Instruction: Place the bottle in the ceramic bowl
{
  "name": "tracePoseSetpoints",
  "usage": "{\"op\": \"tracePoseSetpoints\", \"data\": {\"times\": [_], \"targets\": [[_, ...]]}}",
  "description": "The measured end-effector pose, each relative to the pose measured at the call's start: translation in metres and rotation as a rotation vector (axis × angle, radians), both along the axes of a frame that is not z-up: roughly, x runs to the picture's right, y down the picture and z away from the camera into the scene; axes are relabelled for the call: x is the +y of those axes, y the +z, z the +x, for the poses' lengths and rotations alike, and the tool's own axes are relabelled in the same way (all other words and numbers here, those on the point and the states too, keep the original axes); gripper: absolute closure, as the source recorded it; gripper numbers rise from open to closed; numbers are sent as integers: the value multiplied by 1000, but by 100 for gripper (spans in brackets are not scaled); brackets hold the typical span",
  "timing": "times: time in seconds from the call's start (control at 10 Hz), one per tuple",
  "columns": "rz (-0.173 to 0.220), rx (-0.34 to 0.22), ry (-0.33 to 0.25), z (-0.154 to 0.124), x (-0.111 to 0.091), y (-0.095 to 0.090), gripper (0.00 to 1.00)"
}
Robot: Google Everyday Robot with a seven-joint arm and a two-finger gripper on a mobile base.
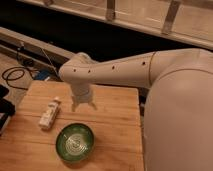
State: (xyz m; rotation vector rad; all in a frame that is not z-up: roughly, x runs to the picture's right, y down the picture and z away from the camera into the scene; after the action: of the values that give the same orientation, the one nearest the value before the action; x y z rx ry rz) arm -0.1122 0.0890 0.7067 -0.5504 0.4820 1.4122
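Camera view: my claw (83, 106) is hanging wide and empty over the table (117, 125). The bottle (50, 112) is lying at its nine o'clock, the bowl (75, 143) at six. I think I am reaching; next means going left, down, pinching.

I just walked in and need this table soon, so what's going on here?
A white robot arm is reaching over the wooden table. Its gripper hangs well above the tabletop, fingers apart and holding nothing, beside the small slim white plastic bottle, which lies on its side untouched. The round glossy green ceramic bowl sits nearer the front edge with nothing in it. The bottle is not yet in the bowl.
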Motion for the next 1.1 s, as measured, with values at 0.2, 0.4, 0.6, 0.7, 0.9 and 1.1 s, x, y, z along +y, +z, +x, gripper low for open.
{"op": "tracePoseSetpoints", "data": {"times": [0.2,0.4,0.6,0.7,0.9,1.1], "targets": [[44,-29,-49,-29,-19,6,35],[89,-71,-77,-76,-40,14,35],[133,-95,-92,-116,-51,17,35],[142,-106,-93,-127,-52,16,35],[145,-91,-93,-119,-54,18,35],[142,-102,-91,-124,-52,17,35]]}}
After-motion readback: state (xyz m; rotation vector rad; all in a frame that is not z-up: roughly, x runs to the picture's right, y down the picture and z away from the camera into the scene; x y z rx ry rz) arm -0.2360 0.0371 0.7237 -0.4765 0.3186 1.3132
